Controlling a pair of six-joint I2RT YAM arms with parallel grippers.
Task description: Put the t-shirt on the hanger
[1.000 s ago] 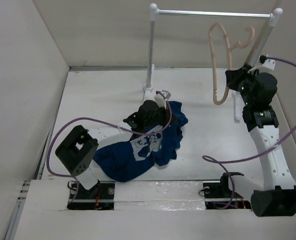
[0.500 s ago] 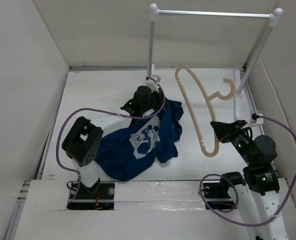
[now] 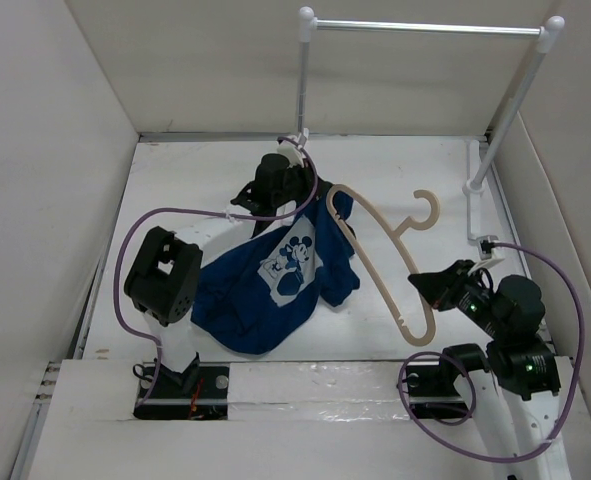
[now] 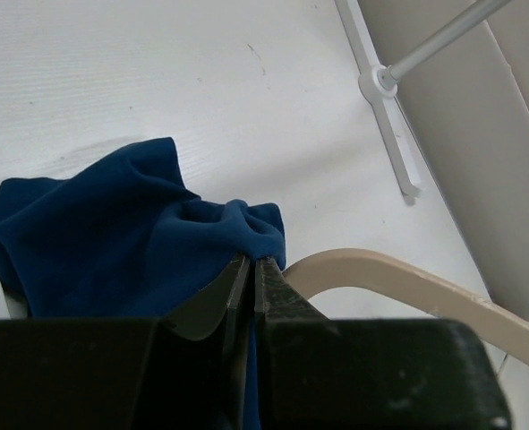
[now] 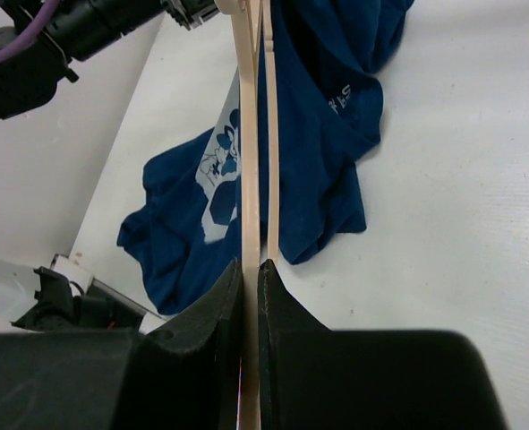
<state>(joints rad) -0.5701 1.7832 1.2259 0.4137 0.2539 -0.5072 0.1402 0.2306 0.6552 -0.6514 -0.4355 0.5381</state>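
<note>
The navy t-shirt (image 3: 275, 280) with its white cartoon print lies crumpled at mid-left, its upper edge lifted. My left gripper (image 3: 287, 190) is shut on that upper edge; in the left wrist view the gripper (image 4: 251, 262) pinches a fold of the t-shirt (image 4: 112, 233). My right gripper (image 3: 427, 285) is shut on the lower end of the beige hanger (image 3: 375, 250), hook up and to the right. The hanger's far end reaches the shirt's top. In the right wrist view the gripper (image 5: 250, 265) clamps the hanger (image 5: 247, 134) above the t-shirt (image 5: 318, 134). The hanger also shows in the left wrist view (image 4: 407, 282).
A rack with white posts and a silver bar (image 3: 425, 28) stands at the back; its feet (image 3: 472, 190) rest at the back right. White walls close in the table on the left, back and right. Purple cables loop near both arms.
The right gripper has carried the hanger down from the rack bar and left, to the shirt's top. The left gripper has pulled the shirt's edge up and toward the back.
</note>
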